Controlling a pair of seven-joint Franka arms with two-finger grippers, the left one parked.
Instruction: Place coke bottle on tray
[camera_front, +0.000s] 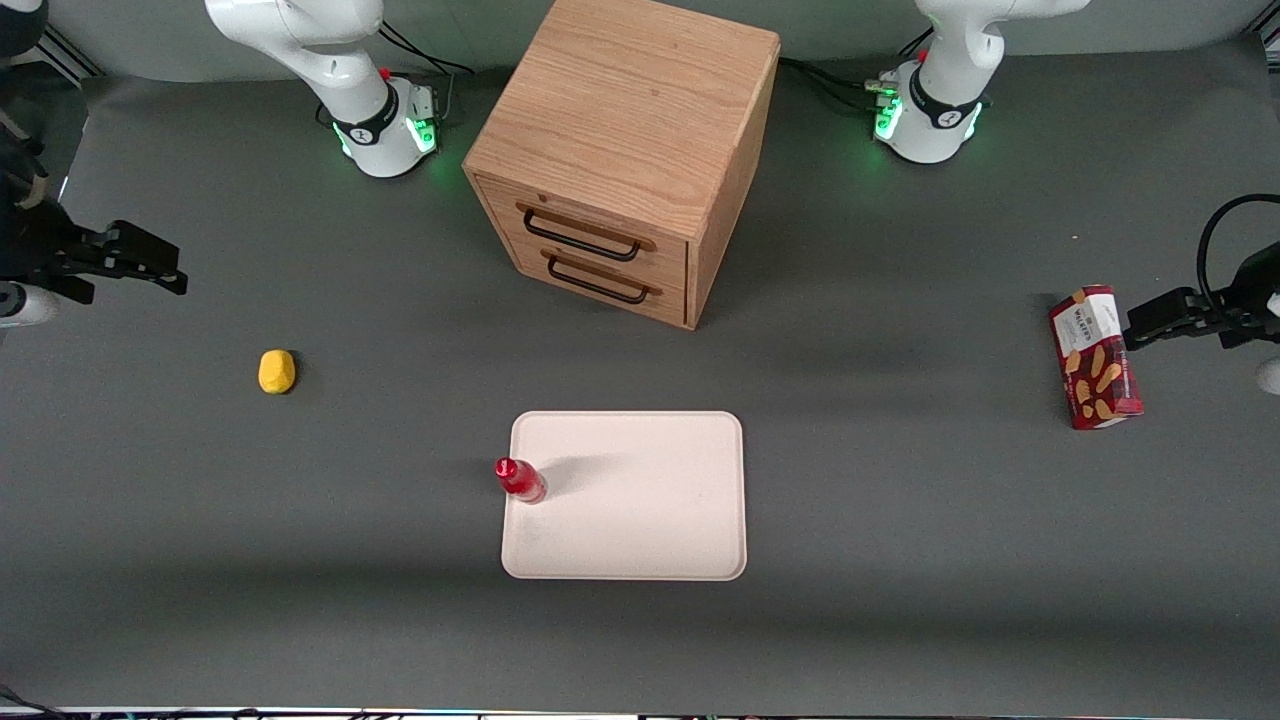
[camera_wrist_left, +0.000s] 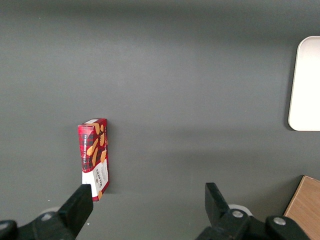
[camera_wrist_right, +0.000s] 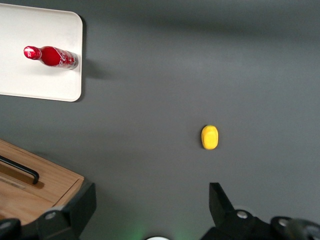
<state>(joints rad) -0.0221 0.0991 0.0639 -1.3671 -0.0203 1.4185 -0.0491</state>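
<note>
The coke bottle (camera_front: 520, 480) stands upright on the tray (camera_front: 640, 510), just inside the rim of the edge that faces the working arm's end of the surface. Nothing touches it. The tray lies flat on the dark grey surface (camera_front: 900, 560), nearer to the front camera than the wooden drawer cabinet (camera_front: 625, 150), whose two drawers with dark handles face the tray.

The jaws (camera_front: 165, 275) hang well apart from the bottle, out at the working arm's end of the surface and above it. They are spread wide and hold nothing; in the right wrist view both fingers (camera_wrist_right: 75, 210) frame bare surface, with the bottle (camera_wrist_right: 50, 56) and tray (camera_wrist_right: 45, 82) well apart from them.

A small yellow object (camera_front: 277, 371) lies on the surface between the jaws and the tray. A red snack box (camera_front: 1095, 357) lies toward the parked arm's end.
</note>
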